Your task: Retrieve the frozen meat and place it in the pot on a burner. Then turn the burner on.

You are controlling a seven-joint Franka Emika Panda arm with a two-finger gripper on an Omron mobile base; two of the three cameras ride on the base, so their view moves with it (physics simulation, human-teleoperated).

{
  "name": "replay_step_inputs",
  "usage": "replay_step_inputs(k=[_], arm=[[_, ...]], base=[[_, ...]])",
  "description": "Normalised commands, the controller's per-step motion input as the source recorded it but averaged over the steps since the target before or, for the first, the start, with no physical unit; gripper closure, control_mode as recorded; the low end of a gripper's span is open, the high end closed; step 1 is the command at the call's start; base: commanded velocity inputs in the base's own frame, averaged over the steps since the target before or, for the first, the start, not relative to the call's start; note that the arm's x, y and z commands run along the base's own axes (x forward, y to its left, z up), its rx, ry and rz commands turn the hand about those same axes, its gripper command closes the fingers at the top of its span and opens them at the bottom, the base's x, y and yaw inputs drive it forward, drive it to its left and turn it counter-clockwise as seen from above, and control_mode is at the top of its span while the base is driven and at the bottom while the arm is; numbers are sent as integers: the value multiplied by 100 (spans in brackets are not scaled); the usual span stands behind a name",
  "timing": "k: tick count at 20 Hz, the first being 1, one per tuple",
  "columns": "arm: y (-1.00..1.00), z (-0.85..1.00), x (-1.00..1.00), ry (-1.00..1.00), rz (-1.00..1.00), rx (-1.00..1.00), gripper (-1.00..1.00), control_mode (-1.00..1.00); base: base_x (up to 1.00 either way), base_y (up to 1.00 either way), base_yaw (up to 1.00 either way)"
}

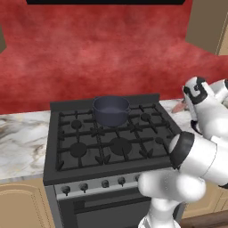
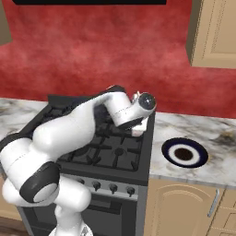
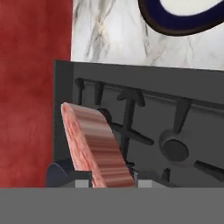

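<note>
Closest to the hand camera, a slab of frozen meat [image 3: 94, 146], streaked red and pink, rises from between the gripper [image 3: 109, 183] fingertips, which pinch its lower end. It is carried this way, clear of the surface, so it can be lowered into a container from above.

Beyond the meat lies the dark stove [image 3: 144, 78] with its black cast-iron grates, and one round burner [image 3: 175, 150] cap sits to the right of the meat in the hand view. At the bottom left of that view a curved dark shape may be the rim of the pot, though I cannot tell for sure.

From the left base camera, the pot [image 1: 111, 110] stands on a far middle burner of the stove, against the red back wall. It is small, round, dark blue-grey, and looks empty. The white arm reaches along the right side of the stove, and a reddish sliver of the meat [image 1: 179, 107] shows by the wrist, to the right of the pot and well apart from it.

From the right base camera, a dark-rimmed white plate [image 2: 184, 153] sits on the marble counter [image 2: 216, 133] to the right of the stove, with a dark patch at its middle. A row of knobs [image 2: 113, 188] runs along the near front of the stove; none appears to have been turned yet.

By my judgement the meat is in transit toward the pot
</note>
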Motion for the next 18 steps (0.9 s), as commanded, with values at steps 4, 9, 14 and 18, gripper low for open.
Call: replay_step_inputs(k=[4, 9, 14, 18], arm=[[98, 39, 41, 0, -26, 7, 100, -100], [69, 51, 39, 0, -27, 19, 100, -100], [42, 31, 43, 6, -10, 12, 100, -100], [47, 26, 30, 15, -2, 5, 100, -100]], base=[[0, 0, 0], [0, 0, 0], [0, 0, 0], [0, 0, 0]])
